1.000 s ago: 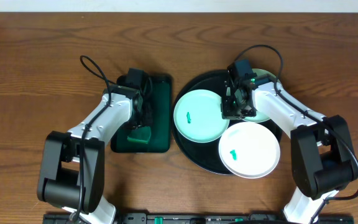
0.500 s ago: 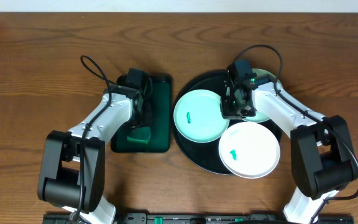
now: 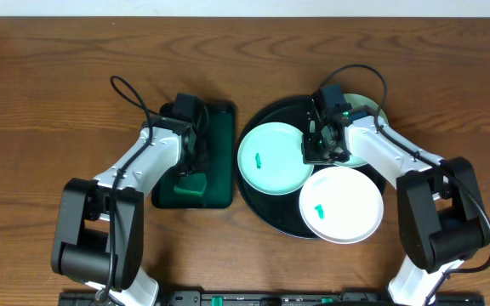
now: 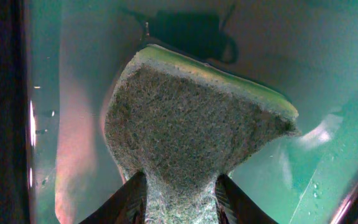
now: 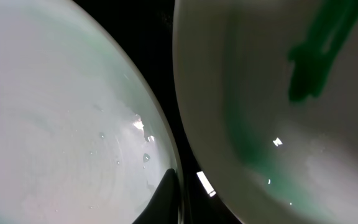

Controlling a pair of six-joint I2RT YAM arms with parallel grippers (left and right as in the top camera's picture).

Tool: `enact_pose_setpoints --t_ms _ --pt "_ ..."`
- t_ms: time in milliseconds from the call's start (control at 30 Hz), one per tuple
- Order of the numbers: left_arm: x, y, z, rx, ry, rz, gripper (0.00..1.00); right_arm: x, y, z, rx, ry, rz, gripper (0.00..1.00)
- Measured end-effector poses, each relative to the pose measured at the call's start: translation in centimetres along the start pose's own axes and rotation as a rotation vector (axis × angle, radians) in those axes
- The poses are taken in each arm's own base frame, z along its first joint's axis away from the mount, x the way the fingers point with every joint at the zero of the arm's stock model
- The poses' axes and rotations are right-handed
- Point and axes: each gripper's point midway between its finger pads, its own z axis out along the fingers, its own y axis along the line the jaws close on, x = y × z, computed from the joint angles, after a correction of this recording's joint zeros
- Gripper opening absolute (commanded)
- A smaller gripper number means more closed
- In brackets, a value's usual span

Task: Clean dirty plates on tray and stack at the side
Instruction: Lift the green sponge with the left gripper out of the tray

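**Overhead view.** The work surface is a dark wooden table (image 3: 58, 76). The black tray (image 3: 270, 211) sits right of centre and carries all three plates. The mint plate (image 3: 270, 159) is on its left side. The front plate (image 3: 341, 204) overhangs the near rim. The rear plate (image 3: 357, 158) is largely covered by the right arm. The mint and front plates each show a green smear, so none reads as cleaned, and none has been stacked at the side. The green tray (image 3: 219, 136) lies just to the left of the black tray. The left gripper (image 3: 192, 172) is lowered into it over the sponge (image 3: 191, 185). The right gripper (image 3: 326, 146) is lowered where the three plates meet.

**Left wrist view.** Both fingers (image 4: 129, 199) pinch the sponge at its narrow end, leaving the broad scouring face free. The floor of the green tray glistens with droplets. The sponge is probably being wetted here before wiping.

**Right wrist view.** Two plates fill the frame, with a dark strip of the black tray between them. The right-hand one carries a green smear and a green-tinted pool. One fingertip (image 5: 166, 198) rests against the rim of the left-hand one. The jaws are fully closed. Whether that rim is pinched between them cannot be determined. The low position at the rim suggests the intent is to steady or lift a plate for wiping.
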Motion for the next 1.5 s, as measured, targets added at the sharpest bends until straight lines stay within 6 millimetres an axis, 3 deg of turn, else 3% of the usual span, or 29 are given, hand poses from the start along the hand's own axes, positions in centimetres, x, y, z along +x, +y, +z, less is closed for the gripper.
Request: enact_pose_setpoints --t_ms 33,133,167,533,633,867,1067,1267,1500 --pt "0.0 0.0 0.0 0.000 0.000 -0.002 0.31 0.0 0.0 0.0 0.000 0.000 0.001 0.01" --pt "0.0 0.0 0.0 0.000 0.000 -0.007 0.10 0.0 0.0 0.0 0.000 0.000 0.002 0.01" --pt "0.0 0.0 0.0 -0.001 -0.001 -0.005 0.08 0.0 0.0 0.0 0.000 -0.001 0.002 0.01" --pt "-0.1 0.0 -0.8 0.003 -0.015 0.000 0.07 0.0 0.0 0.0 -0.001 -0.002 0.002 0.01" --pt "-0.5 -0.1 -2.4 0.024 -0.060 0.003 0.07 0.0 0.0 0.0 0.000 -0.001 0.002 0.01" --pt "-2.1 -0.6 -9.5 0.111 -0.270 0.026 0.07 -0.1 0.0 0.0 -0.001 -0.003 0.002 0.01" --pt "-2.2 -0.5 -13.2 0.136 -0.379 0.099 0.07 -0.1 0.1 0.0 -0.002 -0.004 0.001 0.01" --pt "-2.1 -0.4 -15.2 0.154 -0.442 0.122 0.07 -0.1 0.1 0.0 -0.003 -0.005 0.001 0.01" --pt "-2.2 -0.4 -15.3 0.157 -0.447 0.120 0.07 -0.1 0.1 0.0 -0.003 -0.005 0.001 0.01"
